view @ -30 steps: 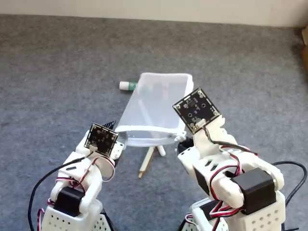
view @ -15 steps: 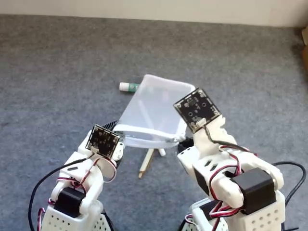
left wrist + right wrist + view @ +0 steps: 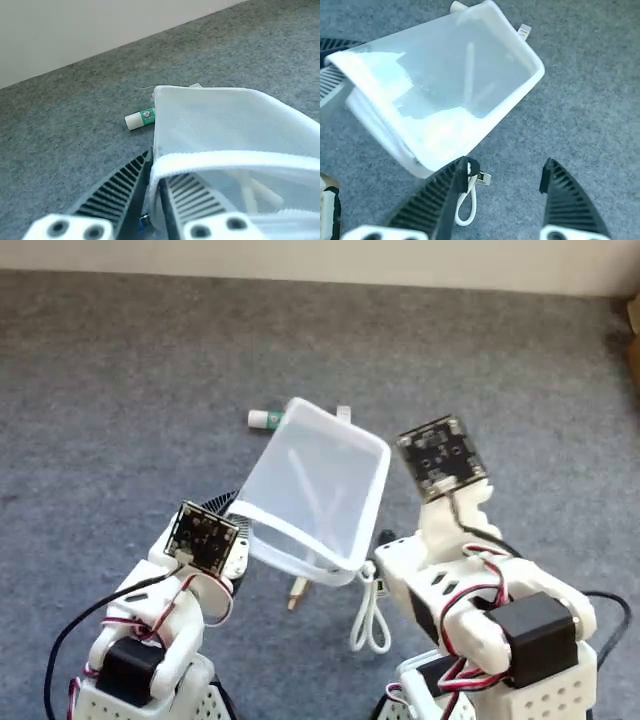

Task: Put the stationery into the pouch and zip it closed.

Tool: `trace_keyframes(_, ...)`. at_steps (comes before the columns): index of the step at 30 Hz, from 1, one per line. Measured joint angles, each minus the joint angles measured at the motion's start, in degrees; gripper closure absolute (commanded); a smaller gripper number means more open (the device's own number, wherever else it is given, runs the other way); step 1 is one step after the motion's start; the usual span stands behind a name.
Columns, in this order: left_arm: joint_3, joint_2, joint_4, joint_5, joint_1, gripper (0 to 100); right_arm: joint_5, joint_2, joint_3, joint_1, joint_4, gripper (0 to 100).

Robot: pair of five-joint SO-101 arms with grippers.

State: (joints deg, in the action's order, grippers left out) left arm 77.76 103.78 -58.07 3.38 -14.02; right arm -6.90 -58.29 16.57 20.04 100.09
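White arms (image 3: 455,580), black servos (image 3: 535,625), ribbed black tools (image 3: 155,167) (image 3: 507,165), red-black cables (image 3: 170,605).

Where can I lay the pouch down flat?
Bare grey surface left of the glue stick, and right of the pouch toward the wall. Crowded between the arms: pencil and pouch loop lie there.

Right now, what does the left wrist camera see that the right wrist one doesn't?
Left wrist view alone: the green label on the stick and the pale wall behind. Right wrist view alone: the right gripper, open, and a white cord loop beside it. Both: the mesh pouch with long items inside, and the left gripper at its rim.
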Motion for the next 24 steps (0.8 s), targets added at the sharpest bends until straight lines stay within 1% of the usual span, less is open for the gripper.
trace_keyframes(5, -4.2, 0.0, -3.1, 0.0, 0.0, 99, 0.0, -0.2, 2.8, -4.7, 0.0, 77.9)
trace_keyframes(8, -7.4, 0.0, -3.3, 0.0, 0.0, 99, 0.0, 0.3, 5.6, -6.6, -0.7, 77.9)
trace_keyframes(13, -13.8, -0.9, -4.8, 0.0, 4.0, 99, 0.0, 0.4, 10.6, -9.2, -4.3, 77.9)
trace_keyframes(20, -28.7, -17.9, -10.9, 0.0, 12.1, 99, 0.0, 0.4, 17.5, -10.5, -10.5, 77.9)
trace_keyframes(24, -37.7, -27.1, -16.8, 0.0, 15.7, 99, 0.0, 0.4, 20.1, -10.5, -13.1, 77.9)
